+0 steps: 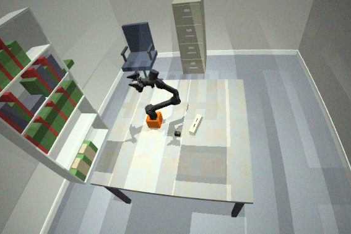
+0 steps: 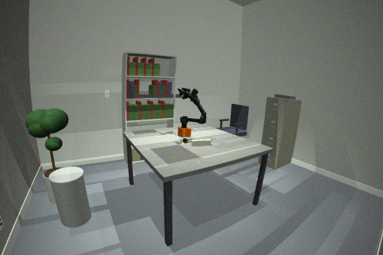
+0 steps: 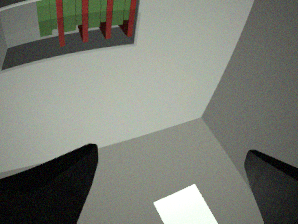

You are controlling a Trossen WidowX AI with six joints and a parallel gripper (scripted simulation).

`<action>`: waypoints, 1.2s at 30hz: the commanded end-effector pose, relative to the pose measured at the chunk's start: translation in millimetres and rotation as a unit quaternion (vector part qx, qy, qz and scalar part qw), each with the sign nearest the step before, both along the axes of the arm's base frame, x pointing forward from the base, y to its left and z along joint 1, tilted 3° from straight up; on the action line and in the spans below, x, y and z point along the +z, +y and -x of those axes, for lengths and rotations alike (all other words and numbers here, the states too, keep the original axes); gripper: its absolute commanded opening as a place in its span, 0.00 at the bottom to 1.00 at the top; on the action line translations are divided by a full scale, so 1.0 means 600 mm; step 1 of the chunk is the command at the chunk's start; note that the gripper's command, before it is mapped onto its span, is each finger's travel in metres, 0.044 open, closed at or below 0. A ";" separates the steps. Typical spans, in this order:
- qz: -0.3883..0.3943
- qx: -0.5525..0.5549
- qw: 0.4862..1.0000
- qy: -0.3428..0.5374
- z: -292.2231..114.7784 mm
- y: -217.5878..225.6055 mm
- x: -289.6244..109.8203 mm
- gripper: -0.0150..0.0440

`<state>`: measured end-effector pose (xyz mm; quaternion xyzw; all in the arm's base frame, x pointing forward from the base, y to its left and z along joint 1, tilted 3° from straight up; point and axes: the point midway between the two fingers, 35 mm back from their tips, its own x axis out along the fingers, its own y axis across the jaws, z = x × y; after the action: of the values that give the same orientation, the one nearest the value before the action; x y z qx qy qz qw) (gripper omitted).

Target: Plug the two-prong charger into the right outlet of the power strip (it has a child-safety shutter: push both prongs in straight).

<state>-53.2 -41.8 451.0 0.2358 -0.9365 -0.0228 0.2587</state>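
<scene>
A small black charger [image 1: 177, 134] [image 2: 186, 139] lies on the table [image 1: 205, 167] [image 2: 190, 162] in front of the arm's orange base [image 1: 154, 120] [image 2: 184, 131]. A white power strip [image 1: 195, 124] [image 2: 201, 142] lies flat just to its right. My gripper [image 1: 133, 81] [image 2: 182, 92] is open and empty. It is raised high above the table's far left side, pointing toward the bookshelf, far from both objects. In the wrist view the two dark fingers frame the wall and the bookshelf [image 3: 87, 16]; neither the charger nor the strip shows there.
A bookshelf [image 1: 34, 99] [image 2: 149, 88] with red, green and grey books stands left of the table. A blue office chair [image 1: 138, 49] [image 2: 237, 118] and a filing cabinet [image 1: 189, 37] [image 2: 281, 128] stand behind it. A plant [image 2: 47, 123] and a white cylinder [image 2: 69, 195] stand on the floor.
</scene>
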 end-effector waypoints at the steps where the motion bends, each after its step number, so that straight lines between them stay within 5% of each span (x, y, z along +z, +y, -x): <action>1: -0.002 0.000 1.000 0.000 0.001 -0.001 0.000 0.98; 36: -0.291 0.114 0.950 0.011 0.088 -0.159 -0.086 1.00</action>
<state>-103.6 -128.1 406.7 0.3941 -0.8647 -0.2428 0.1950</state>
